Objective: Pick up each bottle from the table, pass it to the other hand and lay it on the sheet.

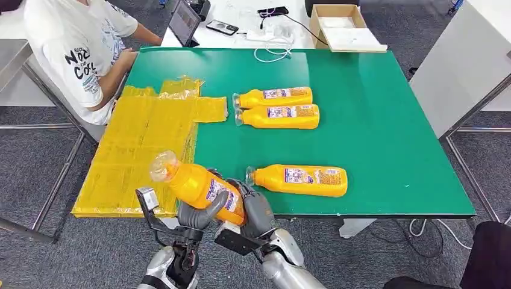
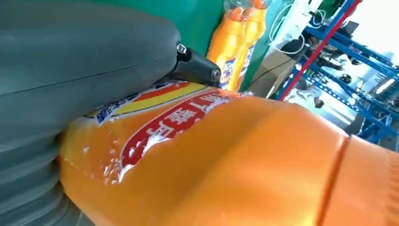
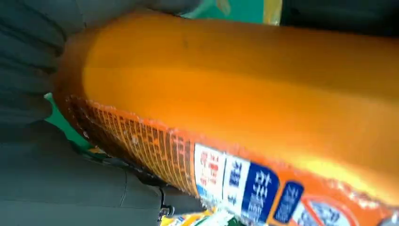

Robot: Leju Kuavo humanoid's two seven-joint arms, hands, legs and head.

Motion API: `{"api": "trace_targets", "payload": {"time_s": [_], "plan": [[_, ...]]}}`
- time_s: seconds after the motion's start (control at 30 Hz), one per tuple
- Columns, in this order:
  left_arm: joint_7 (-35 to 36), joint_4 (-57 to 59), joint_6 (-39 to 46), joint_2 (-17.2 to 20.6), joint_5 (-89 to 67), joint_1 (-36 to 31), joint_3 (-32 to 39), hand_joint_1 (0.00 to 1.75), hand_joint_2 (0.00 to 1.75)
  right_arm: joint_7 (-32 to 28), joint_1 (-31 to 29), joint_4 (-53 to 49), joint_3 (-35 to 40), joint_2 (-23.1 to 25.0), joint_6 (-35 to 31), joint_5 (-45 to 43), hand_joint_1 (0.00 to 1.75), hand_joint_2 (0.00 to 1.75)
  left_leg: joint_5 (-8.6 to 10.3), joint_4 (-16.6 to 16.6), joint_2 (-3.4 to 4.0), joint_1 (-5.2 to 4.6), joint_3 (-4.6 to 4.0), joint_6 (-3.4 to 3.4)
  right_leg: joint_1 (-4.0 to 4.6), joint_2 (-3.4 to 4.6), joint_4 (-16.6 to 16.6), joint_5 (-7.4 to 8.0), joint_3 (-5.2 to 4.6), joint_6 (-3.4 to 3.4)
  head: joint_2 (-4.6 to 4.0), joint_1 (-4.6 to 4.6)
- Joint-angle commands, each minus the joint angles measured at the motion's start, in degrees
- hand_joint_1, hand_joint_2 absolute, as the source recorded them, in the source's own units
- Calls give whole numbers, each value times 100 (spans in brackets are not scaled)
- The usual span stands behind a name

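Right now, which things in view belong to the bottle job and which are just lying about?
Job: held bottle, gripped by left hand; lone bottle; paired bottles; yellow sheet.

Lying about: cardboard box, tablet, phone, white cable.

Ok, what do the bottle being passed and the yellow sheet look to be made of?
Held bottle: looks like glossy orange plastic with a clear cap; highlights run along its body, and its thin printed label looks crinkled in the left wrist view. Only the left robot hand grips it; the right robot hand is letting go.

Yellow sheet: seems thin plastic film, shiny and wrinkled, with creases and a ragged far edge.
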Motion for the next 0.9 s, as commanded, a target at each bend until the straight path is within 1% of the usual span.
{"api": "trace_targets", "payload": {"time_s": [0.03, 0.07, 0.13, 0.17, 0.23, 0.27, 0.4, 0.43, 0.5, 0.53, 0.57, 0.6, 0.63, 0.67, 0.7, 0.77, 0.8, 0.83, 0.87, 0.9], "plan": [[-236, -170, 519, -19, -301, -643, 154, 175, 175, -70, 263, -308, 94, -219, 792, -419, 0, 0, -6, 3, -28, 4, 16, 6, 7, -35, 1, -15, 28, -10, 0, 4], [-214, -174, 520, -18, -307, -653, 177, 175, 175, -41, 280, -373, 82, -240, 835, -427, 0, 0, -10, 5, -31, 2, 25, 8, 6, -39, 4, -20, 37, -13, 0, 0], [-216, -166, 522, -32, -306, -640, 172, 175, 175, -35, 286, -374, 83, -237, 842, -426, 0, 0, -1, -1, -21, 1, 10, 5, 4, -26, -1, -9, 17, -8, 0, 2], [-216, -166, 522, -32, -306, -640, 172, 175, 175, -35, 286, -374, 83, -237, 842, -426, 0, 0, -8, 0, -25, 1, 25, 7, 5, -31, 0, -17, 34, -12, 0, 0], [-216, -157, 522, -43, -306, -628, 164, 175, 175, -27, 293, -369, 85, -231, 842, -424, 0, 0, -3, 0, -15, 3, 10, 4, 6, -18, -3, -7, 18, -6, 0, 4], [-216, -157, 522, -43, -306, -628, 164, 175, 175, -27, 293, -369, 85, -231, 842, -424, 0, 0, -9, 0, -16, 1, 25, 7, 4, -22, -2, -14, 32, -10, 0, 0], [-216, -157, 522, -43, -306, -628, 164, 175, 175, -27, 293, -369, 85, -231, 842, -424, 0, 0, -3, -1, -16, 2, 13, 4, 4, -22, -3, -8, 20, -8, 0, 2], [-216, -157, 522, -43, -306, -628, 164, 175, 175, -27, 293, -369, 85, -231, 842, -424, 0, 0, -11, 0, -21, 2, 31, 7, 6, -29, -3, -17, 41, -12, 0, 4], [-216, -157, 522, -43, -306, -628, 164, 175, 175, -27, 293, -369, 85, -231, 842, -424, 0, 0, 0, -2, -12, 2, 7, 3, 4, -17, -3, -5, 12, -6, 0, 2], [-216, -157, 522, -43, -306, -628, 164, 175, 175, -27, 293, -369, 85, -231, 842, -424, 0, 0, -9, 0, -19, 1, 27, 6, 5, -27, -2, -15, 35, -11, 0, 2], [-434, -144, 934, -1, -670, -661, 132, 175, 175, -67, 327, -431, -30, -202, 928, -572, 0, 0, -6, -1, -19, 0, 22, 6, 4, -26, -2, -13, 29, -10, 0, 2], [-591, -135, 1286, 17, -953, -704, 169, 175, 175, -123, 359, -535, -119, -207, 1088, -731, 0, 0, -1, -1, -14, 1, 10, 3, 3, -19, -2, -6, 15, -7, 0, 2], [-669, -123, 1471, 55, -1021, -817, 355, 175, 175, -198, 416, -847, -215, -289, 1368, -942, 0, 0, -10, 1, -22, 1, 30, 7, 5, -30, 0, -18, 39, -12, 0, 2], [-672, -105, 1487, 64, -1028, -883, 483, 175, 175, -127, 510, -1174, -242, -367, 1478, -998, 0, 0, -3, 0, -21, 1, 16, 5, 4, -28, 0, -11, 24, -10, 0, 2], [-687, -104, 1543, 84, -1034, -960, 608, 175, 175, -90, 548, -1419, -276, -443, 1604, -1040, 0, 0, -8, 3, -25, 1, 27, 7, 5, -34, 2, -17, 37, -13, 0, 4], [-697, -108, 1606, 77, -1062, -1032, 786, 175, 175, 8, 695, -1867, -402, -488, 1522, -1048, 0, 0, -1, 0, -16, 3, 7, 4, 5, -21, -1, -6, 15, -8, 0, 4], [-691, -115, 1623, 66, -1069, -1058, 851, 175, 175, 52, 740, -2023, -434, -502, 1491, -1022, 0, 0, -6, 1, -19, -1, 23, 6, 3, -26, 1, -14, 30, -12, 0, 2], [-708, -118, 1739, 52, -1127, -1104, 922, 175, 175, 83, 773, -2154, -468, -510, 1445, -992, 0, 0, -3, 0, -9, 0, 13, 4, 3, -14, 0, -6, 18, -8, 0, 4], [-748, -98, 1872, 55, -1204, -1145, 964, 175, 175, 88, 793, -2217, -485, -511, 1440, -993, 0, 0, -12, 4, -11, -1, 30, 8, 4, -19, 4, -15, 36, -14, 0, 2], [-767, -40, 2018, 56, -1252, -1218, 1027, 175, 175, 85, 806, -2279, -505, -512, 1412, -991, 0, 0, -7, 3, -20, -2, 21, 7, 2, -26, 5, -14, 31, -12, 0, 2]]}}
